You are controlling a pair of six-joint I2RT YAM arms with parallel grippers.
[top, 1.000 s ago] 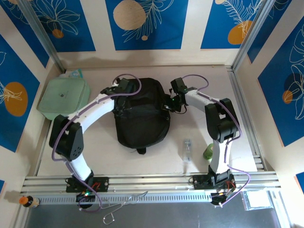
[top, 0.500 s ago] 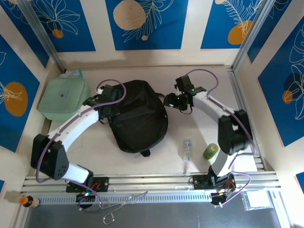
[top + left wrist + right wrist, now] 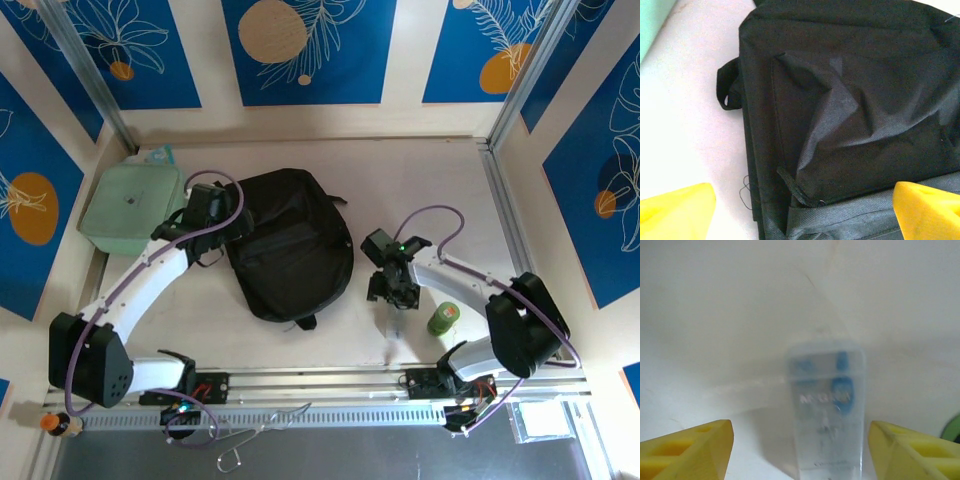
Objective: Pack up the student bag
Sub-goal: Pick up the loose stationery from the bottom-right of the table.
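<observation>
Two hands: open, empty
Left hand [image 3: 804,202]: above black backpack [image 3: 292,245]
Right hand [image 3: 801,447]: astride clear bottle [image 3: 826,410] on surface [image 3: 715,315]

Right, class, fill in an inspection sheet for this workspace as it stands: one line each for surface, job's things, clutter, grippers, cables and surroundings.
Surface: pale table, no spills seen.
Job's things: student bag lies flat mid-table; a clear bottle lies to its right.
Clutter: pale green container at the far left; green cylinder stands right of the bottle.
Grippers: left gripper open over the bag's edge, holding nothing; right gripper open, fingers either side of the bottle, not gripping.
Cables: purple cable loops above the left wrist, another above the right.
Surroundings: blue and cream wall panels; metal rail along the near edge.
</observation>
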